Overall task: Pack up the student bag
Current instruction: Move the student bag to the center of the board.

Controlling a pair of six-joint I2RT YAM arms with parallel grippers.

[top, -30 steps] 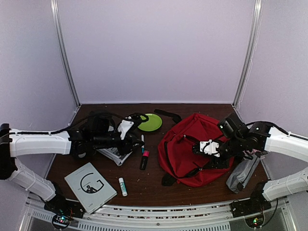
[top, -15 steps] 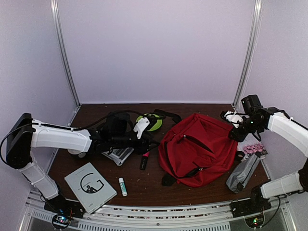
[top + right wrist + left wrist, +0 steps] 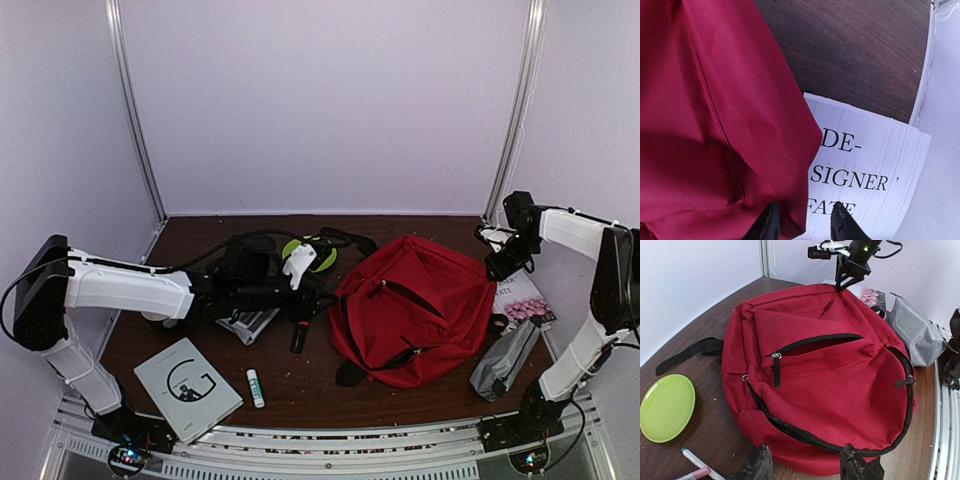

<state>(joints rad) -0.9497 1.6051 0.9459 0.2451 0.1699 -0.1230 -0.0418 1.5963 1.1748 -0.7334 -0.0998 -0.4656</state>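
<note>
Left gripper (image 3: pixel 806 465), low in my wrist view, is spread and empty, facing the student bag (image 3: pixel 825 385) at centre frame. My right gripper (image 3: pixel 804 222) straddles the bag's top corner; I cannot tell whether it pinches. I judge I'm opening the bag, and next I need a hold on its zip edge. Its inside is hidden.

One student bag (image 3: pixel 420 305), one green plate (image 3: pixel 666 407), one grey pouch (image 3: pixel 505 360), one glue stick (image 3: pixel 255 387). Three printed items: grey book (image 3: pixel 187 388), booklet (image 3: pixel 243 322), white paperback (image 3: pixel 518 300). Three pens: teal-tipped pen (image 3: pixel 696 460), pink-ended pen, black highlighter (image 3: pixel 299 338).
</note>
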